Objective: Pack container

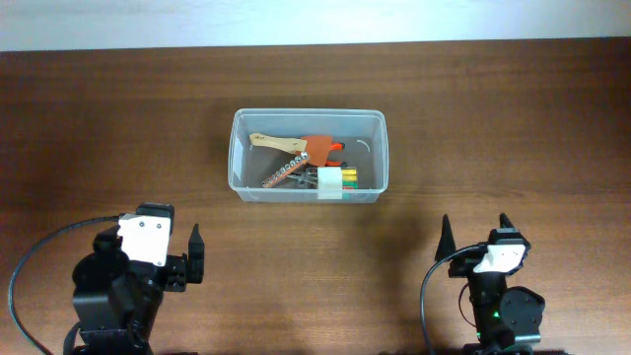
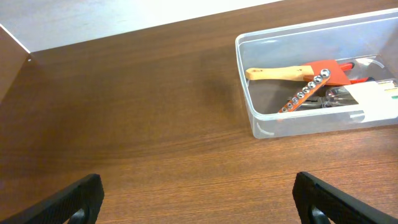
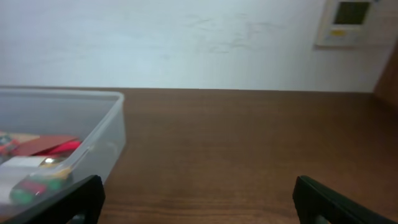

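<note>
The clear plastic container stands in the middle of the brown table. Inside lie a wooden-handled tool, an orange-red tool, an orange socket rail and a white packet with coloured bits. My left gripper hovers open at the near left, well short of the container, which shows at the upper right of the left wrist view; nothing is between its fingers. My right gripper stands open at the near right, empty, with the container to its left.
Bare wooden tabletop lies on both sides of the tub and between it and the arms. A pale wall rises behind the table's far edge. Black cables loop beside each arm base.
</note>
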